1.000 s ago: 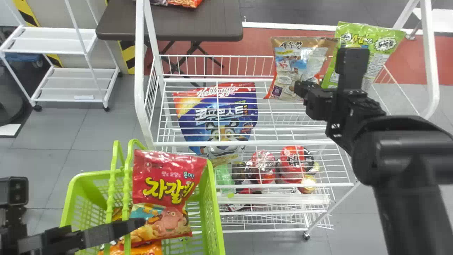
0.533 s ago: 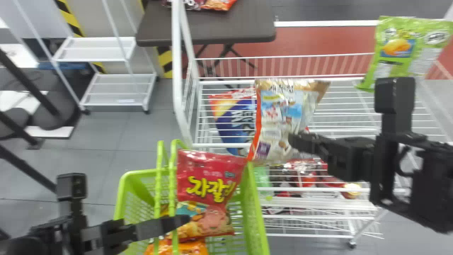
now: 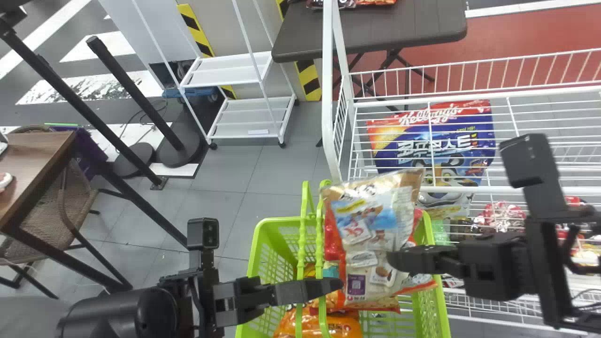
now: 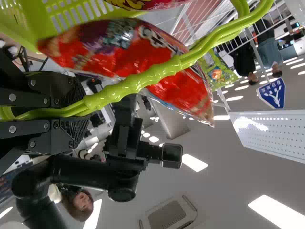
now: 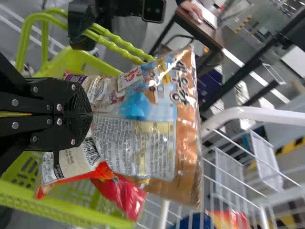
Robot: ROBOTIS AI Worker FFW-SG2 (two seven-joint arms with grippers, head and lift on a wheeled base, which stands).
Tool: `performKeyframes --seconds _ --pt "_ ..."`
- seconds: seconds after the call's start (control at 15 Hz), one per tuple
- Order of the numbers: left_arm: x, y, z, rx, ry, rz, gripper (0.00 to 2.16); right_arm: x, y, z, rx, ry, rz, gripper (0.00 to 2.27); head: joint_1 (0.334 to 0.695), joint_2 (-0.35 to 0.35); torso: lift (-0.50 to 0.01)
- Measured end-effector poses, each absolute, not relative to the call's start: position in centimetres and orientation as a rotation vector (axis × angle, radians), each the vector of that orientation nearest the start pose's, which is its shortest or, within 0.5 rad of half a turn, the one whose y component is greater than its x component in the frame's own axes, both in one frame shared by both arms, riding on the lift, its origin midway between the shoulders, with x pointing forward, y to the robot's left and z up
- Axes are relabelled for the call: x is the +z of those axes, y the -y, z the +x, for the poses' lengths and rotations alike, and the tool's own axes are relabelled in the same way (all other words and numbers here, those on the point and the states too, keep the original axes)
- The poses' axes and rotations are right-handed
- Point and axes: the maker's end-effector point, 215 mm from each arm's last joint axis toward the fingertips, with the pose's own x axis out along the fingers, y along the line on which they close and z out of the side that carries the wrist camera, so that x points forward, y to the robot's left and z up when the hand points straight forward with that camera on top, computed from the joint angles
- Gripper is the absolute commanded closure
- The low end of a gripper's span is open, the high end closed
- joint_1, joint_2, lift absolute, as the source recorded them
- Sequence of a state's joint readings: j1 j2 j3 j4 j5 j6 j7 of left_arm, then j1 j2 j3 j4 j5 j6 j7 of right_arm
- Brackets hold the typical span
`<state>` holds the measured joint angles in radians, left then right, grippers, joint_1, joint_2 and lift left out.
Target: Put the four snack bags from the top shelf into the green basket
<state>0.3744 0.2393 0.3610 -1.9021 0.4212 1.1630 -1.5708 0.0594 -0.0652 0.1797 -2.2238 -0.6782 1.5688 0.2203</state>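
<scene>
The right hand (image 3: pixel 393 264) pinches the tan bag (image 3: pixel 364 223) before the red bag (image 3: pixel 331 241), left hand (image 3: pixel 334 285) clamping basket handles (image 3: pixel 301 244) near the shelf (image 3: pixel 330 117).

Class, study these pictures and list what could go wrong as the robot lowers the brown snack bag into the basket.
The brown snack bag could settle on the upright red bag and perch above the green basket's rim.
It might also catch on the handles close beside it.
The left gripper holds the basket by those handles, so a push from the right gripper could swing or tilt it.
</scene>
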Motion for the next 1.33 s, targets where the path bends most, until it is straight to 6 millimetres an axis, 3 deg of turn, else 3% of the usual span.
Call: performKeyframes --seconds 0.33,0.67,0.73,0.8,0.87,1.07,1.13,1.33 --pt "-36.9 -18.1 26.5 -1.231 -0.678 -0.993 2.15 -43.0 -7.3 31.8 0.995 -1.116 0.335 2.25 0.695 0.350 0.000" --pt "-36.6 -16.9 26.2 -1.261 -0.684 -0.993 2.15 -43.4 -14.4 35.5 1.068 -1.030 0.412 2.20 0.695 0.350 0.000" --pt "-36.6 -16.8 26.1 -1.264 -0.687 -0.994 2.15 -43.9 -15.0 35.8 1.075 -1.044 0.409 1.70 0.695 0.350 0.000" --pt "-36.6 -16.7 26.1 -1.266 -0.688 -0.995 2.15 -44.4 -15.1 35.8 1.077 -1.065 0.398 0.70 0.695 0.350 0.000" --pt "-36.6 -16.7 26.0 -1.265 -0.689 -0.994 2.15 -45.0 -14.9 35.4 1.074 -1.101 0.381 0.00 0.695 0.350 0.000" --pt "-36.7 -17.1 26.2 -1.258 -0.691 -0.989 2.15 -44.8 -11.2 32.3 1.067 -1.233 0.323 0.06 0.695 0.350 0.000" --pt "-36.7 -17.2 26.2 -1.257 -0.691 -0.988 2.15 -43.4 -9.9 33.0 1.052 -1.205 0.335 0.06 0.695 0.350 0.000" --pt "-36.7 -17.4 26.4 -1.254 -0.691 -0.987 2.15 -37.1 -3.9 38.6 0.965 -0.997 0.413 0.07 0.695 0.350 0.000"
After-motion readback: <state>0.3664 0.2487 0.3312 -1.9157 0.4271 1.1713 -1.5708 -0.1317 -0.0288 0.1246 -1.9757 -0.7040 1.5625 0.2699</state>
